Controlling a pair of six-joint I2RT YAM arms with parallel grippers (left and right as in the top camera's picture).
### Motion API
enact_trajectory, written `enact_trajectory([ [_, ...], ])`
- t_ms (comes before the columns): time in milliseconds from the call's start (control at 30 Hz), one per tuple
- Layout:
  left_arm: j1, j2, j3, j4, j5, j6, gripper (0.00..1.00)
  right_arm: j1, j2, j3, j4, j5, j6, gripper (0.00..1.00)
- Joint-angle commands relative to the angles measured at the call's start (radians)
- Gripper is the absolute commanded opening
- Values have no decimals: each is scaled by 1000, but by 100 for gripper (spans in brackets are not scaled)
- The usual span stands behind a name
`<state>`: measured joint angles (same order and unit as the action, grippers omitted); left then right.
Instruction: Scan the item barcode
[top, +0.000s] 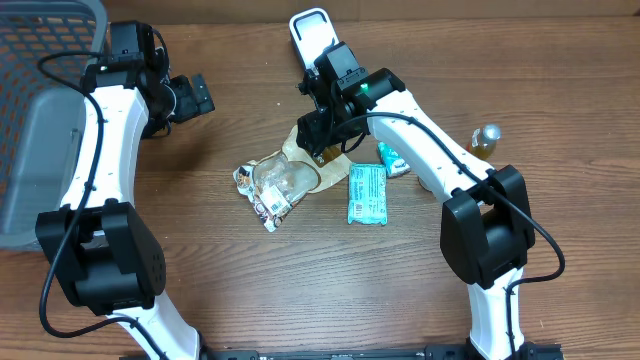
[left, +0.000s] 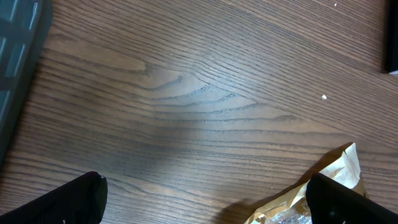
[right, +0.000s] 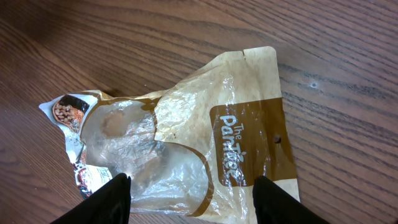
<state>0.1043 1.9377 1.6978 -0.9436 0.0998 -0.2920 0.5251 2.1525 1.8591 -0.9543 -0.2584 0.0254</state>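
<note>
The right tool (top: 318, 146) hangs over the middle of the bench (top: 250, 290), right above the brown end of a snack pouch (top: 283, 176). In the right wrist view its two fingers (right: 115, 196) stand apart at the bottom edge, one on each side of the pouch's clear part, with nothing clamped between them. I cannot tell whether they touch the film. The pouch (right: 186, 124) lies flat and crumpled, its brown printed panel toward the right of that frame.

The left tool (top: 192, 95) sits in the upper left of the overhead frame, well apart from the pouch, with its fingers (left: 65, 202) spread wide and empty. A grey basket (top: 35, 130) fills the left edge.

A teal packet (top: 367, 193) lies just right of the pouch. A small amber bottle (top: 485, 142) stands further right. A white device (top: 312, 35) rests at top centre.
</note>
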Motion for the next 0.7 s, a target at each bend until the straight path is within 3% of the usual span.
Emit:
enact_trajectory([
  [0,-7,-12,16,2,-6,8,100,-2,3,5,3,-8,-8,61],
  [433,-32,-12,-24,-315,179,27,97,-2,3,5,2,-16,-8,61],
  [533,-51,-12,-66,-319,179,26,46,-2,3,5,4,-16,-8,61],
  [600,-67,-12,-107,-307,179,22,24,-2,3,5,3,-16,-8,61],
  [667,-80,-12,-144,-294,179,22,13,-2,3,5,2,-16,-8,61],
])
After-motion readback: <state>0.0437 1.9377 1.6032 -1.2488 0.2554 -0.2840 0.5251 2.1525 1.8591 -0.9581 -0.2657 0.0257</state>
